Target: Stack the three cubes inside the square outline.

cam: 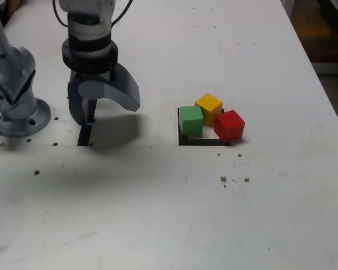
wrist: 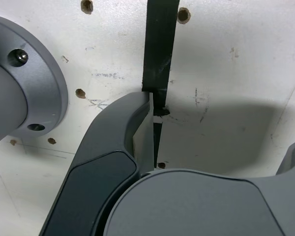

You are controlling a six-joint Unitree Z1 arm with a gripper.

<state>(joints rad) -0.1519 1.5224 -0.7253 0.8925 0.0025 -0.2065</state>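
The exterior view shows the gripper (cam: pixel 104 112) with jaws spread wide and empty, poised over a short black tape strip (cam: pixel 84 135), well apart from the cubes. The green cube (cam: pixel 190 120), yellow cube (cam: pixel 209 107) and red cube (cam: pixel 230 125) huddle side by side on the square outline (cam: pixel 200 141), unstacked, so stacking is likely yet to begin.

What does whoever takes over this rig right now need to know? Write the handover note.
Gripper: open, empty, above a short black tape strip near the arm base, well off to the exterior view's left of the cubes.
Cubes: green cube, yellow cube and red cube sit clustered side by side on the square outline, none on another.
Done: nothing stacked.
Left: stack all three inside the outline.
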